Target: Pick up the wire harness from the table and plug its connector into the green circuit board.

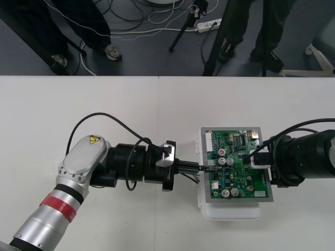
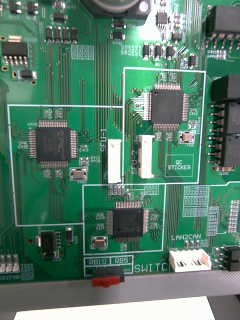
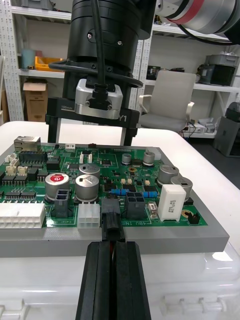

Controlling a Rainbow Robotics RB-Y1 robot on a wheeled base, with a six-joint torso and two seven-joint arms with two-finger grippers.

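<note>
**Table**: plain, light. The board assy is set toward the R side.

**L arm**: brought in low from the L, lying approx. level w/ the table. **R arm**: brought in from the R.

**Green board**: laid flat on white base, L edge faced by the L claw.

**R claw**: stood over the R side of the board. Fingers are spread wide w/ tips down at the board surface and nothing between them. Judged to be bracing the board; contact not confirmed.

**L claw**: fingers closed tight together on the tail end of the plug.

**Plug:** small, black, held at the board's L edge. Its nose is at or in a black socket just beside a white socket. Full seating cannot be told.

**Step in hand (judged):** insertion push. To be done well:
- Plug to be held square to the socket and level w/ the board, no yaw.
- Push to be made straight along the finger axis, slow, w/ small force.
- Board to be held down by the R claw so the base is not slid.
- Grip not to be released until the plug is seen flush.
- If resistance is met early, plug to be backed off & re-aligned, not forced.
</note>
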